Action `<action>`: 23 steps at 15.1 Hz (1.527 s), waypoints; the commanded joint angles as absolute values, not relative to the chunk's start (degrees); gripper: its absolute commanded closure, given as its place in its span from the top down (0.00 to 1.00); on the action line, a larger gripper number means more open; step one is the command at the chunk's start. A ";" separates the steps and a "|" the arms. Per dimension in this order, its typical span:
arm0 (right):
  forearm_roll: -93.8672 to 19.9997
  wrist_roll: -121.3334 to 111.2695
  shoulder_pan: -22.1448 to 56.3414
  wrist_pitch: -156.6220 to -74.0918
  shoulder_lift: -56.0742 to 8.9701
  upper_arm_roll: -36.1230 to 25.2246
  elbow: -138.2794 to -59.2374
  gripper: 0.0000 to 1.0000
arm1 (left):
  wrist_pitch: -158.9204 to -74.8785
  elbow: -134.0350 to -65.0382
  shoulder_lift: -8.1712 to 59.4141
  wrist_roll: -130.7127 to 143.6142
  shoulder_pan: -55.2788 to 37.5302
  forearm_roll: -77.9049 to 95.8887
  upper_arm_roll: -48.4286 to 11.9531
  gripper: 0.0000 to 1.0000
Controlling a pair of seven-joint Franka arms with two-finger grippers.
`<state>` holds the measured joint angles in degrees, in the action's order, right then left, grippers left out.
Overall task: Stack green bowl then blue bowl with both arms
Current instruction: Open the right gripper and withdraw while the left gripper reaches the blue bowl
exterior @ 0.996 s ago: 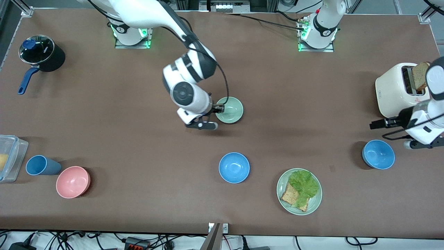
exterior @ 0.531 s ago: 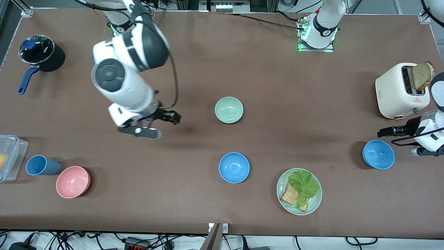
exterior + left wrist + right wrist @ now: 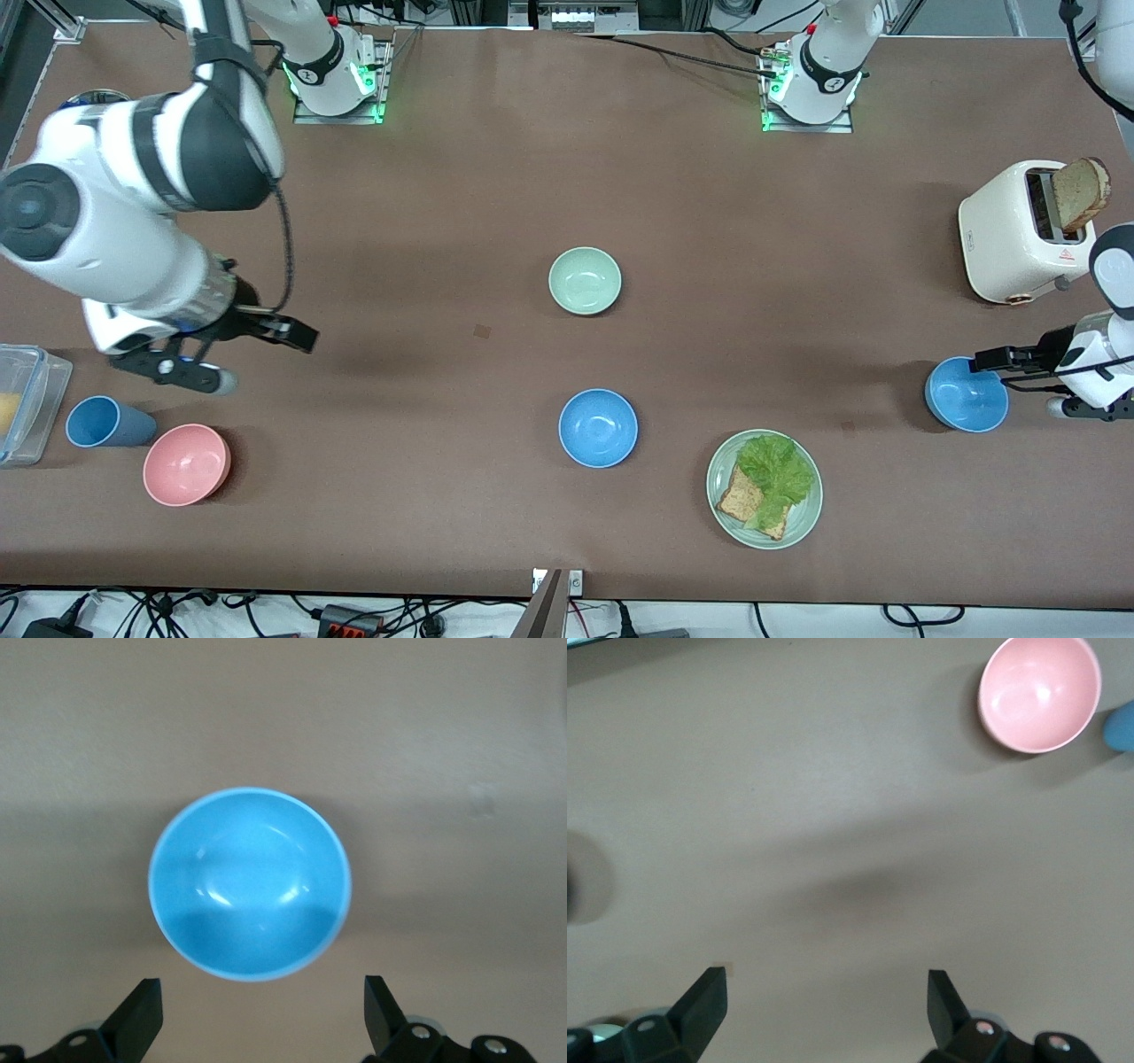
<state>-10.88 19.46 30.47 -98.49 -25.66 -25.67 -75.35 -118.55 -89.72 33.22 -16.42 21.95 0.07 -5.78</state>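
Observation:
The green bowl point(image 3: 585, 280) stands empty mid-table. One blue bowl point(image 3: 598, 427) stands nearer the front camera than it. A second blue bowl point(image 3: 966, 393) stands at the left arm's end and fills the left wrist view point(image 3: 250, 883). My left gripper point(image 3: 982, 361) hangs open well above that bowl; in its wrist view point(image 3: 261, 1014) the jaws are wide apart and empty. My right gripper point(image 3: 301, 337) is open and empty over bare table toward the right arm's end, well away from the green bowl; it also shows in its wrist view point(image 3: 824, 1001).
A pink bowl point(image 3: 187, 463), a blue tumbler point(image 3: 106, 422) and a clear container point(image 3: 22, 399) sit at the right arm's end. A plate with bread and lettuce point(image 3: 764, 488) lies near the front edge. A toaster point(image 3: 1019, 230) holding bread stands at the left arm's end.
My right gripper left the green bowl's rim and swung away toward the right arm's end; the bowl stayed put. My left gripper moved closer over the blue bowl at its end.

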 commanded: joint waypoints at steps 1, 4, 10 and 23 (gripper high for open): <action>-10.90 15.48 22.71 -97.38 -23.56 -20.94 -75.06 1.00 | -121.81 -87.36 37.25 -21.52 23.64 -0.70 -6.24 1.00; -10.28 9.87 12.43 -97.47 -20.58 -13.91 -75.67 1.00 | -123.57 -87.45 39.63 -22.58 23.64 -0.70 -6.15 1.00; -5.73 -1.49 -4.21 -96.77 -15.48 -1.69 -77.87 1.00 | -125.95 -87.45 42.19 -25.14 23.99 -0.70 -6.15 0.98; -0.53 -0.97 -1.93 -97.55 -3.97 -3.08 -92.97 1.00 | -127.27 -86.84 43.16 -25.84 24.43 -0.62 -6.15 0.83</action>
